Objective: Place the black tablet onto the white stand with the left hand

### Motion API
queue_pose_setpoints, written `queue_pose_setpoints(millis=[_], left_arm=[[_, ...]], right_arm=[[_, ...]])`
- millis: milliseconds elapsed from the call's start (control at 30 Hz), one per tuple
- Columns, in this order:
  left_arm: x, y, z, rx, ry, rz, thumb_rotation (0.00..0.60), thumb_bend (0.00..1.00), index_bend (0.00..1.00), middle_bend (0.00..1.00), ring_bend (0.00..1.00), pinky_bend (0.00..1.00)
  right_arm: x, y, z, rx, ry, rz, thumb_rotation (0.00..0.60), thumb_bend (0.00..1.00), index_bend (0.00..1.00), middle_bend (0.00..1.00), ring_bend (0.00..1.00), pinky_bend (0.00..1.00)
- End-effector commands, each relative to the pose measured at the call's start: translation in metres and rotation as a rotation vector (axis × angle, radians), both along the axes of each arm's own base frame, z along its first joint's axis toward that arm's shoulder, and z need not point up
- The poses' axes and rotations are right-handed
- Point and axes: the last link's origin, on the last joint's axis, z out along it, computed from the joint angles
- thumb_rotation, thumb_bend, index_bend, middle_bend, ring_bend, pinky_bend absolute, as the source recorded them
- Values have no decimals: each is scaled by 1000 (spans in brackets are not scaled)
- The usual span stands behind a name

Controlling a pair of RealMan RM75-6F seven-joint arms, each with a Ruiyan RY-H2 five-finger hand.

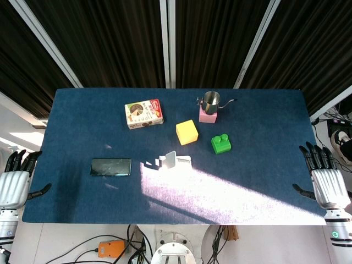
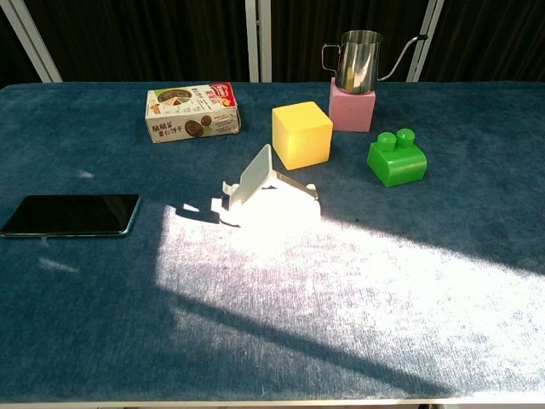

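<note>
The black tablet (image 1: 111, 166) (image 2: 71, 215) lies flat on the blue table, left of centre. The white stand (image 1: 175, 160) (image 2: 267, 192) sits upright in a sunlit patch near the middle, a short way right of the tablet. My left hand (image 1: 15, 177) hangs off the table's left edge, fingers spread and holding nothing, well left of the tablet. My right hand (image 1: 323, 177) sits off the right edge, fingers spread and empty. Neither hand shows in the chest view.
Behind the stand are a snack box (image 1: 144, 114) (image 2: 192, 111), a yellow cube (image 1: 186, 132) (image 2: 301, 134), a green brick (image 1: 221, 144) (image 2: 397, 158) and a steel pitcher (image 1: 211, 100) (image 2: 361, 49) on a pink block (image 1: 207, 116) (image 2: 352, 108). Black curtains back the table.
</note>
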Motion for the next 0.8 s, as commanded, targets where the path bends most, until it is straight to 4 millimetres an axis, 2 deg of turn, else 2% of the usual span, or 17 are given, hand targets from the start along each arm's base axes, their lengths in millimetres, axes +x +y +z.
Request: queue_pose_setpoints(millis=[33,233,400,567,700,800], left_arm=[[0,0,-1,-3,0,3,600,96,111,139,15,0],[6,4,-4,-13,-2,-11,600,96,111,146,29,0],[28,22,-12,-56,-29,-80,600,96,111,169,56,0],[60,53,-32,-159,-66,-151,600,102,130,173,64,0],[82,79,-58,-253,-65,-162,600,122,156,173,64,0],[91,90,-79,-308,-39,-147,600,125,172,173,64,0]], right_arm=[[0,-1,-1,2,-1,-1,600,240,0,0,0,0],[2,-4,1,-1,3,10,600,240,0,0,0,0],[3,-4,9,-19,11,19,600,240,0,0,0,0],[5,-3,15,-33,16,33,600,240,0,0,0,0],[5,-1,17,-34,18,32,600,240,0,0,0,0],[5,0,17,-33,15,28,600,240,0,0,0,0]])
